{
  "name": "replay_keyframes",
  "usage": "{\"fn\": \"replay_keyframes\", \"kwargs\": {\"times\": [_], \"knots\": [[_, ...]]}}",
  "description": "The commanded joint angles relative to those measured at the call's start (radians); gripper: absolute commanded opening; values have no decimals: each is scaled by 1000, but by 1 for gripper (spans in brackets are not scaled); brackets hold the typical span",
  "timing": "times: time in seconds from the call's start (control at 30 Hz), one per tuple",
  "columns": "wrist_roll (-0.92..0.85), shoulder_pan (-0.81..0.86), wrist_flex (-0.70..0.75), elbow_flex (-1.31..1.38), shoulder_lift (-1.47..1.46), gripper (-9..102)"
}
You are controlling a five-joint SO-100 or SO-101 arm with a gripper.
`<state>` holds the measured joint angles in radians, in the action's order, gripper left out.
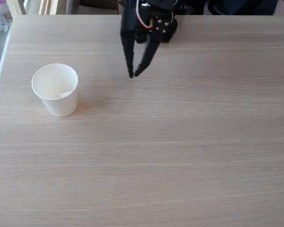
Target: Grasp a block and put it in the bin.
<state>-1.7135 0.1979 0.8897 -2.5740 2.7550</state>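
In the fixed view the white paper cup [55, 90] stands upright at the left of the wooden table. A faint pale shape lies on its inner bottom; whether that is the white cube cannot be told. No cube lies on the table top. My black gripper [134, 74] hangs at the top centre, well to the right of the cup, with its fingers pointing down toward the table. The fingertips [131, 73] meet with nothing between them, so it is shut and holds nothing.
The light wood table [180, 151] stretches across the middle, right and front. Its left edge runs close beside the cup, and the gripper's wrist mount with red and white wires sits at the far edge.
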Motion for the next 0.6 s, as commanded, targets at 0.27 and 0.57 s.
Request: {"fn": "replay_keyframes", "kwargs": {"times": [0.27,0.57], "knots": [[28,-310,327,-314,469,0],[49,-307,431,-469,575,0]]}}
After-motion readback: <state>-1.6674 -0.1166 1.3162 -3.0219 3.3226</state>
